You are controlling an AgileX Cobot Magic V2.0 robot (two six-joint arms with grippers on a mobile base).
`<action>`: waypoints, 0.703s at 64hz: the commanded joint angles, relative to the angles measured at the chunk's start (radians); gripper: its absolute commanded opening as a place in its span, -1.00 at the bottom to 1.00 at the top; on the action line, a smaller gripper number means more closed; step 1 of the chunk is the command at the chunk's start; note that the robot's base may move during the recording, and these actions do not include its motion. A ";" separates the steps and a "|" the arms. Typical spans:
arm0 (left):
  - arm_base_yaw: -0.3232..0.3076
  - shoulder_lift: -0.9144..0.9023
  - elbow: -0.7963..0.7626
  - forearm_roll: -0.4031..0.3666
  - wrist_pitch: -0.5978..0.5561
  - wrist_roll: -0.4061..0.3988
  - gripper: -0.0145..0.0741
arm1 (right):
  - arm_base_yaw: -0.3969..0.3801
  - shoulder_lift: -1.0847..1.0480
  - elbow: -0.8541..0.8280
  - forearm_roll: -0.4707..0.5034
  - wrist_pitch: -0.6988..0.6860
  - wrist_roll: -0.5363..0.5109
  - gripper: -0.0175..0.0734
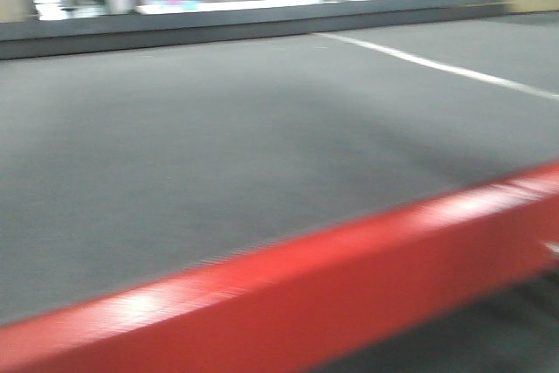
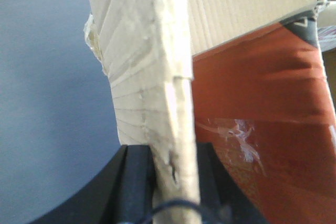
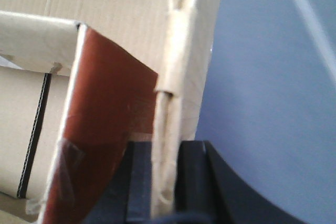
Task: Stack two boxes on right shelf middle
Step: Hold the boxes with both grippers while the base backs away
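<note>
Box (image 2: 142, 51) is seeming light yet bendy, with left gripper (image 2: 173, 182) and right gripper (image 3: 165, 177) each clamping a thin upright wall at six o'clock in its view

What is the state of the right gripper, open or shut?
Shut on the box: in the right wrist view, the black fingers of the right gripper press both faces of its cardboard wall.
</note>
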 commanded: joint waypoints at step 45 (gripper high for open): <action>0.005 -0.023 -0.014 0.006 -0.031 0.005 -0.92 | -0.012 -0.012 -0.008 -0.038 -0.046 -0.014 -0.95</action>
